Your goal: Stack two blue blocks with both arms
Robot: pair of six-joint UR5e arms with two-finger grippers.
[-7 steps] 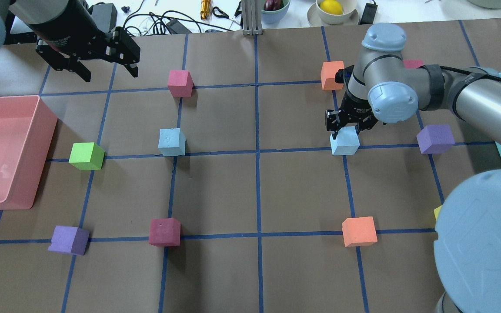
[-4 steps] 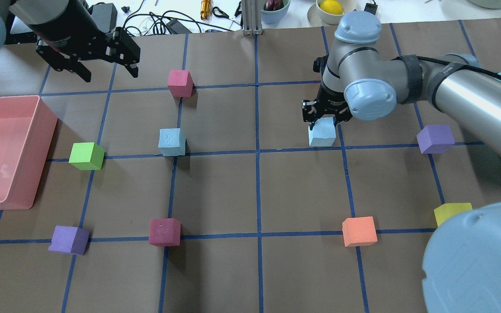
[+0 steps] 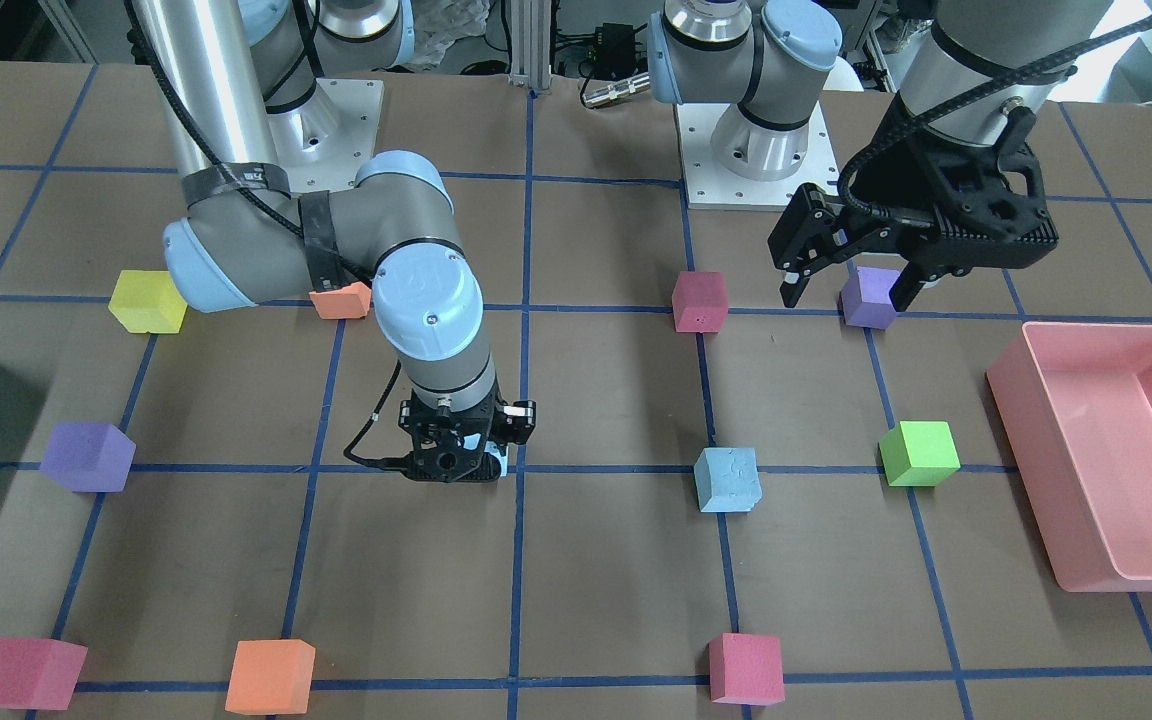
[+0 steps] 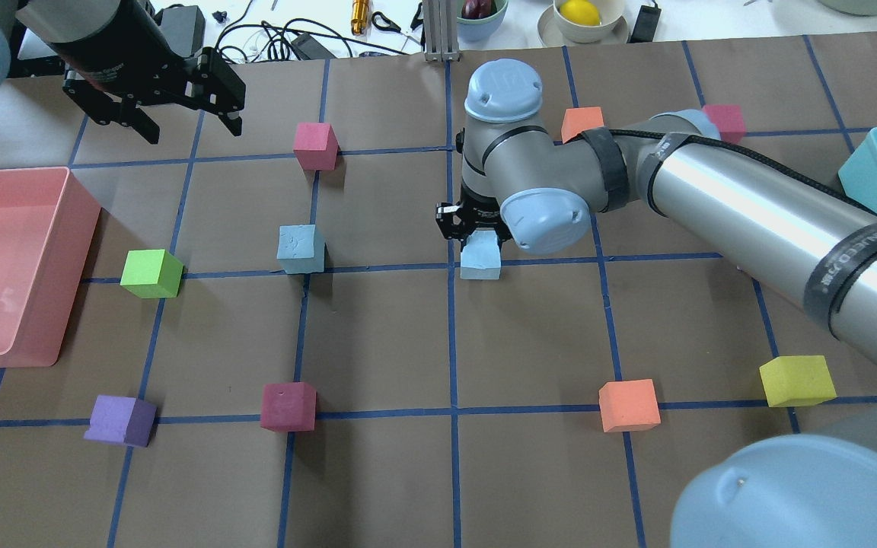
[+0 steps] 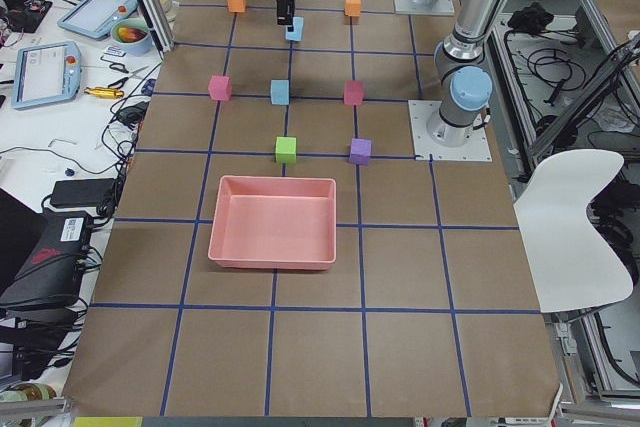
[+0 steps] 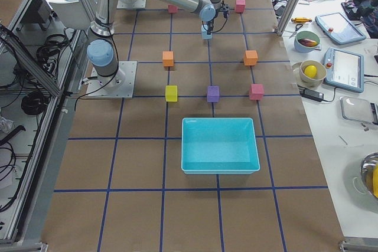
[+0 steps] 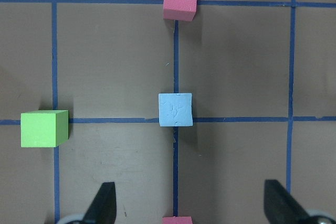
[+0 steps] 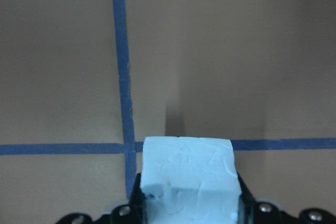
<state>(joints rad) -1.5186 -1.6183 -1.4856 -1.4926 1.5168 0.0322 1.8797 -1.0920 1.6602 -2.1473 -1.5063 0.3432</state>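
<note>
The right fingers point(image 8: 136, 207) pinch one blue block point(image 8: 188, 174) between them; the left fingers point(image 7: 103, 204) stand spread wide.

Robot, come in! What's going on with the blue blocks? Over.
Right gripper shut on one blue block. Left gripper open, empty. Other blue block sits free. Nothing between the two.

No text fully readable. The right arm point(image 4: 751, 205) has a black band point(image 4: 853, 268) far right of the blue block point(image 4: 301, 248). It carries white lettering, too small and skewed to spell out. The left gripper point(image 4: 195, 131), up-left of the blue block, has a line of small white print on its black body, illegible. A tablet point(image 5: 45, 72) sits off the table, left of the blue block in the left side view; its screen content is unreadable.
</note>
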